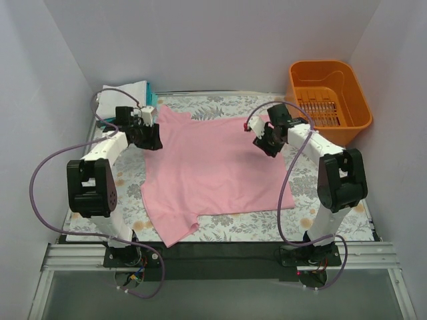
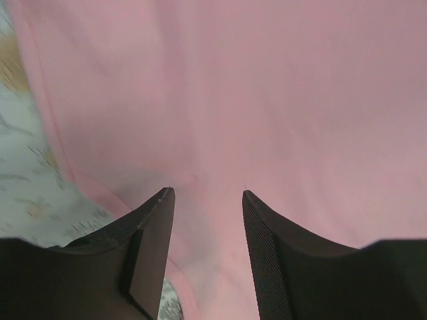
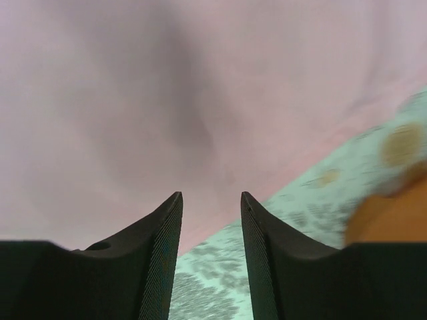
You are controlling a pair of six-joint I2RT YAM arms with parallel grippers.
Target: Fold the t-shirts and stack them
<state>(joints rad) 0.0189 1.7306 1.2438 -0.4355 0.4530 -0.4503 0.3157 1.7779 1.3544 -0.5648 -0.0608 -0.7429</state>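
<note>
A: While the left gripper and right gripper are hovering toward the table's far side, where is the pink t-shirt lying?
B: Spreading flat mid-table, directly beneath both. Long axis seemingly running left-right, sleeves leftward. Left one is sitting over its far-left edge, right one over its far-right edge, equally near.
A: And the fingers?
B: Standing apart on both, gripping nothing. Cloth is looking soft, matte, lightly rippled.

- no text, label, brand, number or sign can be read in any view.
- the pink t-shirt shows plain cloth.
- the bench cover around the t-shirt carries only a leaf-and-flower pattern.
- the orange basket, to the right of the t-shirt, shows bare plastic.
</note>
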